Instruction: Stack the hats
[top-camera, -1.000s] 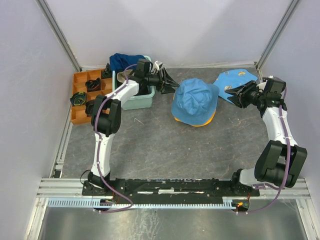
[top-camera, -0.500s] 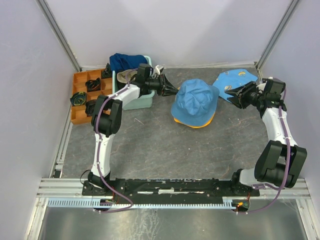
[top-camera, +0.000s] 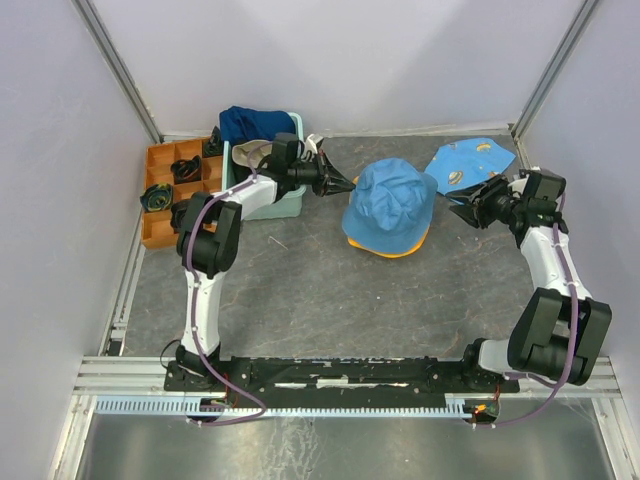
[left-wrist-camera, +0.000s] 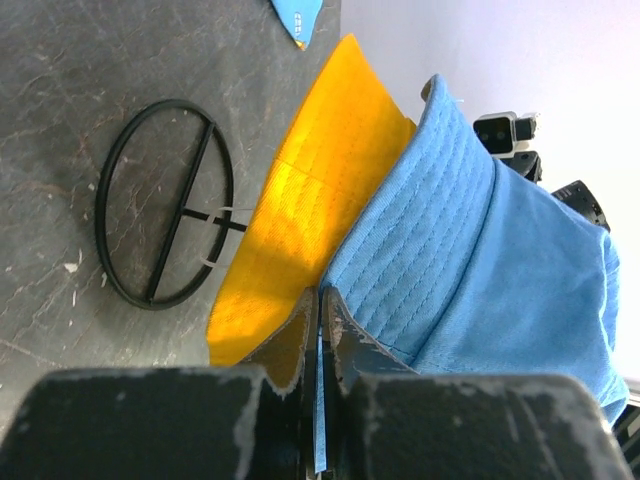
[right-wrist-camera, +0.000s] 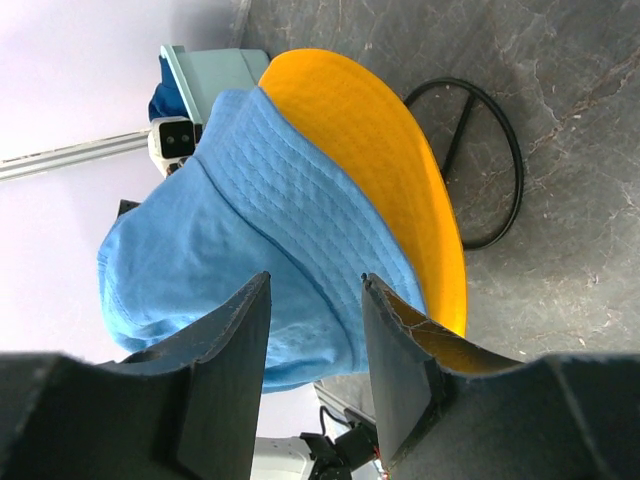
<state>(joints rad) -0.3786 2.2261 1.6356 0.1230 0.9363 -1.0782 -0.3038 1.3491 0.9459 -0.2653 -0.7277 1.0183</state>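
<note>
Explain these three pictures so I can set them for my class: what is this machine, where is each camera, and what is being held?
Two robot arms are bolted at the near edge of a table. The wide picture looks down from above. The other two come from a camera on each wrist.

On the table, a light blue hat sits on a yellow-orange hat. A printed cloth lies behind them. A green tub and an orange tray stand at the left.

The left gripper is shut on the light blue hat's brim. The right gripper is open beside the hats, holding nothing.
</note>
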